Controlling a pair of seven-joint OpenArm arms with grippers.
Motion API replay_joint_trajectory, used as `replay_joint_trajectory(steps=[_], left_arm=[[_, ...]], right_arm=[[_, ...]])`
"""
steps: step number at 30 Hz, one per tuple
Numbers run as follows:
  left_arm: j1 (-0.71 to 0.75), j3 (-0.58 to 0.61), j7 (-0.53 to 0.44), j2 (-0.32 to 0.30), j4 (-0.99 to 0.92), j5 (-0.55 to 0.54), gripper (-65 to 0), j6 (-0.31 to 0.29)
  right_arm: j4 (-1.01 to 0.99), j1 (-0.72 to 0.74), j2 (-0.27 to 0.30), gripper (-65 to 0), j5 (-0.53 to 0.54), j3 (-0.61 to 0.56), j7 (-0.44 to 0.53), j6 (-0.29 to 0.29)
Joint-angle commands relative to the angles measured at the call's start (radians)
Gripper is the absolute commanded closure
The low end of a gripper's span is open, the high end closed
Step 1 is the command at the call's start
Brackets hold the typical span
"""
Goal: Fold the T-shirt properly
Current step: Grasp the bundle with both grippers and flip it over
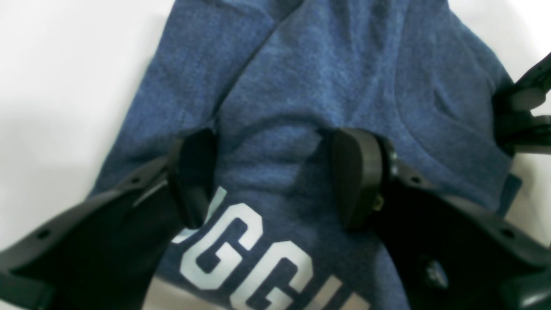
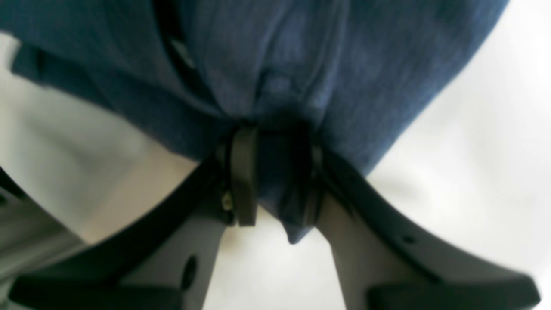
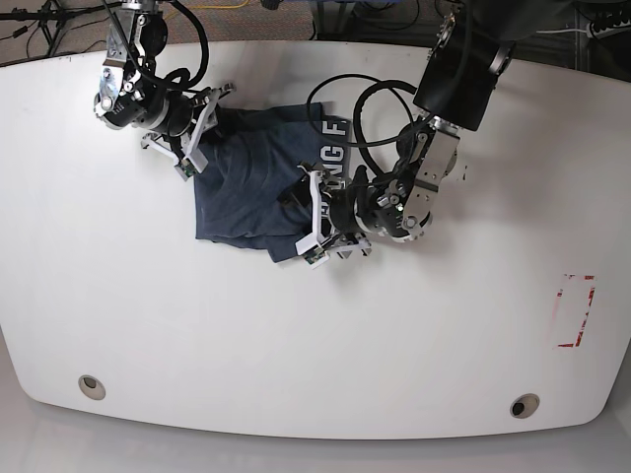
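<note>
The T-shirt (image 3: 251,177) is dark navy-blue cloth, lying crumpled and partly folded on the white table (image 3: 148,315), with white block letters (image 3: 333,148) near its right edge. My right gripper (image 2: 277,181) is shut on a bunched edge of the T-shirt (image 2: 280,86); in the base view this gripper (image 3: 202,133) is at the shirt's upper left corner. My left gripper (image 1: 275,176) stands open just over the T-shirt (image 1: 327,73), its black pads (image 1: 193,176) on either side of a low fold above the letters (image 1: 254,254). In the base view it (image 3: 308,217) is at the shirt's lower right edge.
A red rectangle outline (image 3: 577,310) is marked on the table at the far right. Two round holes (image 3: 91,384) (image 3: 524,405) sit near the front edge. Black cables (image 3: 365,108) loop over the table by the left arm. Part of the right gripper (image 1: 525,112) shows at the left wrist view's right edge.
</note>
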Motion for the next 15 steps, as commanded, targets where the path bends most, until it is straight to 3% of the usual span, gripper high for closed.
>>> replay_joint_trajectory(steps=[1, 8, 15], left_arm=[[0.004, -0.042, 0.019, -0.015, 0.036, 0.003, -39.7, 0.0], [0.076, -0.22, 0.117, -0.035, 0.125, 0.003, -39.7, 0.0], [0.156, -0.375, 0.195, -0.049, 0.237, 0.004, -39.7, 0.0]], right_arm=[[-0.07, 0.023, 0.022, -15.1, -0.043, -0.011, 0.034, 0.001], [-0.173, 0.122, 0.04, -14.7, -0.148, -0.106, 0.105, 0.001], [-0.259, 0.263, 0.036, -14.7, -0.221, -0.184, 0.109, 0.001]])
